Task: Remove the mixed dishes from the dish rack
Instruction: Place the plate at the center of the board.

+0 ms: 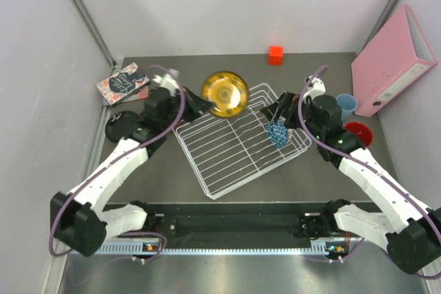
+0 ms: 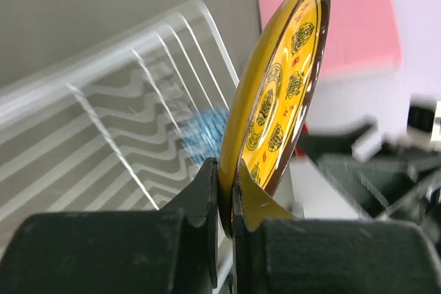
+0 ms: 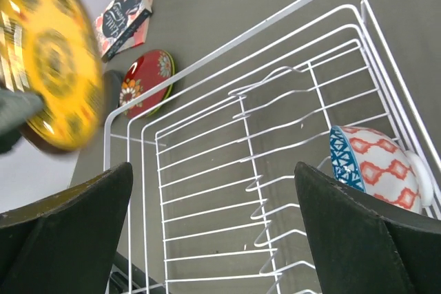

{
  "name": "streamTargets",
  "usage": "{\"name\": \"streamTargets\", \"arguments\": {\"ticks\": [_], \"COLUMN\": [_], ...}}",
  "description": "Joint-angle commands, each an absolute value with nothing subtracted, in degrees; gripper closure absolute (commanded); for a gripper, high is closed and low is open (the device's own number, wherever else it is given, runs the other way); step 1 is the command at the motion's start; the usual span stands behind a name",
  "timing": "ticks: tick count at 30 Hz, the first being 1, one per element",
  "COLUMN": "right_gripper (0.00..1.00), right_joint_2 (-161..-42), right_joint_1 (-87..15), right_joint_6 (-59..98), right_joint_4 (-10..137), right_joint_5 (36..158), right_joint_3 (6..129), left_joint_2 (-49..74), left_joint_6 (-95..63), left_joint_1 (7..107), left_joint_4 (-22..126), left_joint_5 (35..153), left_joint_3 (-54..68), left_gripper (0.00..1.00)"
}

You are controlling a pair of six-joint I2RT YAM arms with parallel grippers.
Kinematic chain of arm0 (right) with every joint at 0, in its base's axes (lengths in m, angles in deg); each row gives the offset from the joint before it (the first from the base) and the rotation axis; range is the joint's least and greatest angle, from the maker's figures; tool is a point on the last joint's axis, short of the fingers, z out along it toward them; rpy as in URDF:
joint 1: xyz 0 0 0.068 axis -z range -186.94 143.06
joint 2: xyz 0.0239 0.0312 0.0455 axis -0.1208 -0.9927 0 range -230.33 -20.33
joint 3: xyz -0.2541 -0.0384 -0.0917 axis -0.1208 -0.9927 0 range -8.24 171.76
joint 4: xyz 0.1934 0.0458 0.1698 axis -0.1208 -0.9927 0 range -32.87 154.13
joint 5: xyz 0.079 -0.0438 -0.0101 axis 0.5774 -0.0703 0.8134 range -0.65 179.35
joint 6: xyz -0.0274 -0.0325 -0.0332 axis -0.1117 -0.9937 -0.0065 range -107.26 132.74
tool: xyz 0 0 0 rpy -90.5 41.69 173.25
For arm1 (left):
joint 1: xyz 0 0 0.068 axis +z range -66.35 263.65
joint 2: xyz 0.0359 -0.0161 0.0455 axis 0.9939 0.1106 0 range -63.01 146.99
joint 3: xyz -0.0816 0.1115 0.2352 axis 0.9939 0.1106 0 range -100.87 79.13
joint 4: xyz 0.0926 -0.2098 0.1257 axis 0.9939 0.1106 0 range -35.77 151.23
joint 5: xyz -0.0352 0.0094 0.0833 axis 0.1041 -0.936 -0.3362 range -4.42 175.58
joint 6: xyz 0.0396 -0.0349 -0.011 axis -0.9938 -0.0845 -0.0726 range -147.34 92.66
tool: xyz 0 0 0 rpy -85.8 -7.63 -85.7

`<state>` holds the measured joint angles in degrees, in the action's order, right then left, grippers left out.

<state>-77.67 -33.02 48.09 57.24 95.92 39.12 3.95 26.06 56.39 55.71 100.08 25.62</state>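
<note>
My left gripper (image 1: pixel 201 105) is shut on the lower rim of the yellow plate (image 1: pixel 225 93) and holds it face up above the far left corner of the white wire dish rack (image 1: pixel 227 149). In the left wrist view both pads pinch the plate (image 2: pixel 282 80) at my left gripper (image 2: pixel 229 184). A blue patterned bowl (image 1: pixel 278 132) lies on its side at the rack's right end. My right gripper (image 1: pixel 282 111) hovers open and empty just above the bowl (image 3: pixel 375 166), looking down the rack (image 3: pixel 241 122). A reddish plate (image 3: pixel 145 82) lies on a lime green one, left of the rack.
A light blue cup (image 1: pixel 346 103) and a red bowl (image 1: pixel 358 131) stand right of the rack. A pink binder (image 1: pixel 393 60) leans at the back right, an orange-red cube (image 1: pixel 275 54) at the back, a book (image 1: pixel 122 82) at the far left.
</note>
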Motion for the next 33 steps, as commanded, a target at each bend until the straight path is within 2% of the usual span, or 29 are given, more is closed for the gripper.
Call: {"name": "streamTargets", "arguments": {"ticks": [1,3,7,12,19,23,33], "right_gripper": [0.0,0.0,0.0,0.0,0.01,0.0,0.0], "right_joint_2": [-73.7,-72.3,-71.6,-72.4,-71.7,-70.7,-70.7], "right_joint_1": [-33.3,-33.3,-33.3,-33.3,-33.3,-33.3,-33.3], "right_joint_6": [47.1,47.1,46.9,45.3,44.6,44.6,45.5], "right_joint_4": [58.2,59.4,61.1,60.1,60.6,60.9,61.1], "right_joint_5": [93.3,92.9,93.2,94.5,96.1,96.0,95.9], "right_joint_3": [39.2,38.3,36.2,35.9,34.1,33.2,32.0], "left_joint_2": [-6.2,-9.0,-11.1,-6.2,9.6,13.3,25.8], "left_joint_6": [25.0,25.7,26.0,30.3,28.3,27.8,26.0], "left_joint_1": [68.2,75.4,81.7,88.9,92.0,92.8,93.6], "left_joint_4": [61.6,65.0,71.5,63.8,57.1,54.7,52.9], "left_joint_5": [97.2,96.2,88.6,93.9,96.3,94.6,101.0], "left_joint_3": [26.4,27.2,26.6,32.2,32.5,32.6,29.7], "left_gripper": [1.0,1.0,1.0,1.0,1.0,1.0,1.0]}}
